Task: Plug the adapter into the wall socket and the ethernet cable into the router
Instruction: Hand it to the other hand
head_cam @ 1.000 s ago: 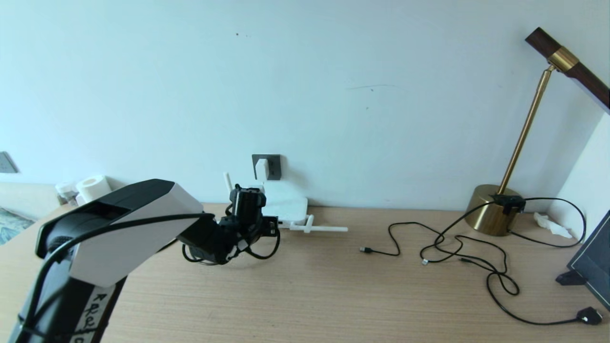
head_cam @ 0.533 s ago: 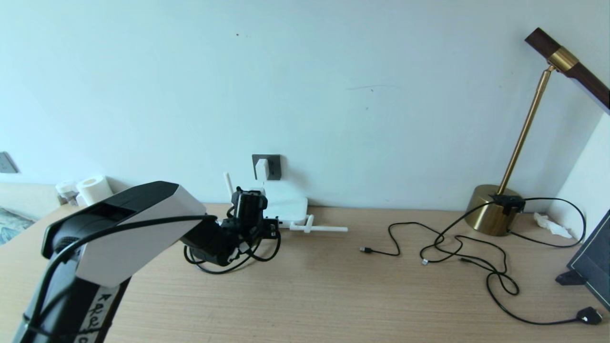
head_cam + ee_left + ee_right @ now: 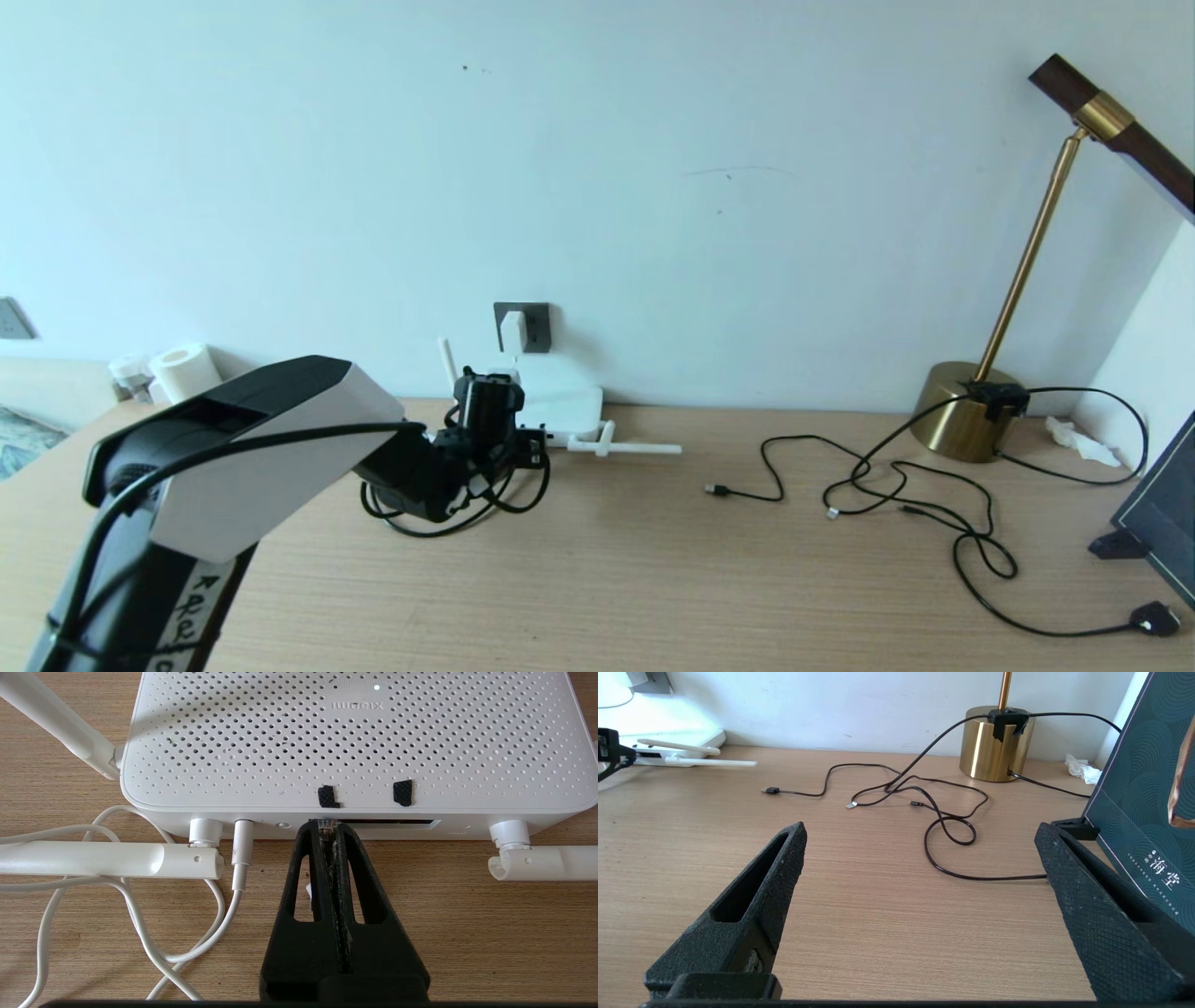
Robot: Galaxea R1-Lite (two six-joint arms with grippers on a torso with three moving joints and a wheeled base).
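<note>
Since a second ago, your left hand (image 3: 327, 828) has edged lower; a loop of the ethernet cable (image 3: 439, 523) now lies on the bench (image 3: 653, 579) beneath it. Fingers are pressed closed, tips at the router's front port slot; whether they pinch the plug cannot be told. Note the adapter (image 3: 513, 330) seated in the wall socket (image 3: 534, 327). Your right hand (image 3: 920, 849) hangs fully spread over bare bench, holding nothing.
</note>
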